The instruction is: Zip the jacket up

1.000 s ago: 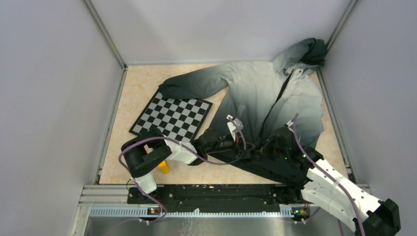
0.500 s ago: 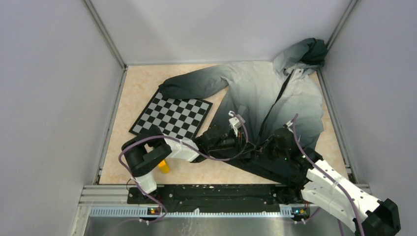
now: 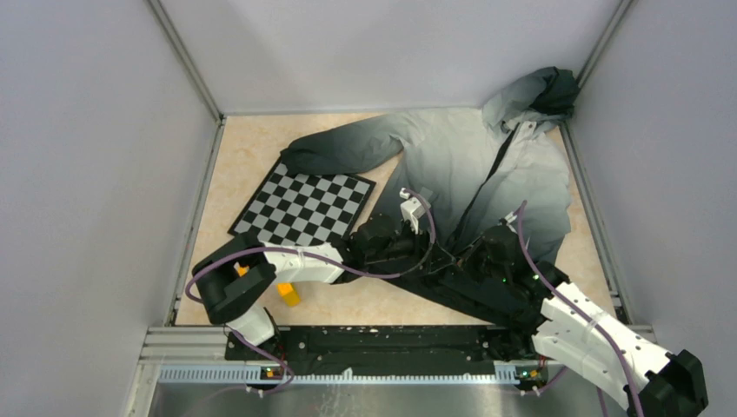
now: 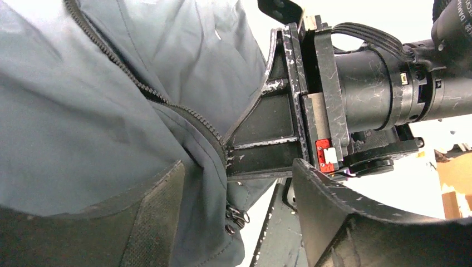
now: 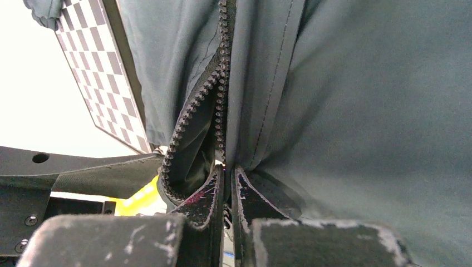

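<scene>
The jacket (image 3: 452,156) lies spread on the table, pale grey at the hood and black at the hem, its dark front zipper (image 3: 491,169) running up to the collar. My left gripper (image 3: 428,254) is at the hem and stands open. In the left wrist view the zipper slider (image 4: 236,214) hangs at the fabric edge between the spread jaws of that gripper (image 4: 239,219), with cloth lying against the left pad (image 4: 153,222). My right gripper (image 3: 465,259) is close beside it. In the right wrist view its fingers (image 5: 203,203) are shut on the jacket's zipper edge (image 5: 220,83).
A black-and-white checkerboard (image 3: 304,207) lies left of the jacket, under its sleeve. A small yellow object (image 3: 288,295) sits near the left arm's base. Grey walls enclose the table on three sides, and a metal rail (image 3: 374,372) runs along the near edge.
My left gripper has opened from shut and let go of the jacket's hem; its arm has shifted slightly away from the base. The right gripper has kept its grip in place.
</scene>
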Controlling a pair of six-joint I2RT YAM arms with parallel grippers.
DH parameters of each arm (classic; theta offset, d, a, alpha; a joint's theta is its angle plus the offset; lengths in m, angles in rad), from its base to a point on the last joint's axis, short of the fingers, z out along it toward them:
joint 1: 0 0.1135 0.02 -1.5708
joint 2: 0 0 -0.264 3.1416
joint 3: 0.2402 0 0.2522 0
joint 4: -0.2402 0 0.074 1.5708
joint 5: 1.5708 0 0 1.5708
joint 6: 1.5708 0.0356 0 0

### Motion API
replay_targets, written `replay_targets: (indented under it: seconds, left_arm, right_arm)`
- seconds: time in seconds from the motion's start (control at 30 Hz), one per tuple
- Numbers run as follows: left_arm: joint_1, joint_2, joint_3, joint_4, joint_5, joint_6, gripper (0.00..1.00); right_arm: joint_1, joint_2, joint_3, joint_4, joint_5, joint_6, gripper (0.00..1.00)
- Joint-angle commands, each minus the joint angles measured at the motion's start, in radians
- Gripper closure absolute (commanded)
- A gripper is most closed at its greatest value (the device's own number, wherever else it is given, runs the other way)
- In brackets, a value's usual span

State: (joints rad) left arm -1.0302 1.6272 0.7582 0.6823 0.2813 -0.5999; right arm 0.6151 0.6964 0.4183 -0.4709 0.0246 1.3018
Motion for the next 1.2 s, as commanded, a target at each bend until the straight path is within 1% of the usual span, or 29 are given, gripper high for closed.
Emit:
replay_targets:
  seconds: [0.0,0.1,0.13,0.17,0.23,0.3,0.37,0.43,0.47,0.53,0.67,0.73,0.83,0.97,1.03,1.17]
  left_arm:
    - [-0.004,-0.088,0.052,-0.164,-0.089,0.005,0.22]
    - [-0.004,-0.134,0.063,-0.274,-0.155,-0.034,0.16]
    - [-0.004,-0.149,0.071,-0.327,-0.193,-0.062,0.06]
    - [-0.004,-0.164,0.087,-0.405,-0.236,-0.096,0.02]
    - [-0.003,-0.186,0.117,-0.544,-0.297,-0.165,0.01]
    - [-0.003,-0.196,0.138,-0.645,-0.311,-0.246,0.05]
    - [-0.003,-0.195,0.152,-0.677,-0.259,-0.321,0.15]
    - [-0.003,-0.187,0.158,-0.678,-0.194,-0.359,0.24]
    - [-0.002,-0.180,0.164,-0.691,-0.175,-0.366,0.29]
    - [-0.004,-0.159,0.183,-0.735,-0.160,-0.371,0.33]
    - [-0.004,-0.137,0.177,-0.723,-0.152,-0.376,0.45]
    - [-0.007,-0.136,0.172,-0.706,-0.143,-0.372,0.46]
    - [-0.011,-0.138,0.176,-0.701,-0.128,-0.358,0.39]
    - [-0.027,-0.137,0.183,-0.698,-0.120,-0.345,0.39]
    - [-0.035,-0.131,0.187,-0.699,-0.117,-0.341,0.42]
    - [-0.037,-0.112,0.188,-0.696,-0.098,-0.347,0.44]
  right_arm:
    - [0.004,0.011,0.005,0.089,-0.001,0.010,1.00]
    - [0.005,0.027,0.011,0.097,-0.005,0.006,1.00]
    - [0.005,0.031,0.012,0.100,-0.006,0.005,1.00]
    - [0.005,0.034,0.015,0.102,-0.007,0.004,1.00]
    - [0.005,0.038,0.019,0.102,-0.009,0.001,1.00]
    - [0.005,0.041,0.021,0.099,-0.008,-0.003,1.00]
    - [0.005,0.043,0.023,0.098,-0.008,-0.005,1.00]
    - [0.005,0.044,0.022,0.097,-0.009,-0.006,1.00]
    - [0.005,0.044,0.021,0.099,-0.010,-0.006,1.00]
    - [0.005,0.045,0.015,0.105,-0.014,-0.006,1.00]
    - [0.005,0.042,0.014,0.101,-0.017,-0.005,1.00]
    - [0.005,0.034,0.016,0.092,-0.013,-0.006,1.00]
    - [0.005,0.028,0.013,0.090,-0.007,-0.006,1.00]
    - [0.005,0.031,0.011,0.089,-0.008,-0.004,1.00]
    - [0.005,0.032,0.012,0.091,-0.009,-0.005,1.00]
    - [0.005,0.031,0.010,0.091,-0.009,-0.002,1.00]
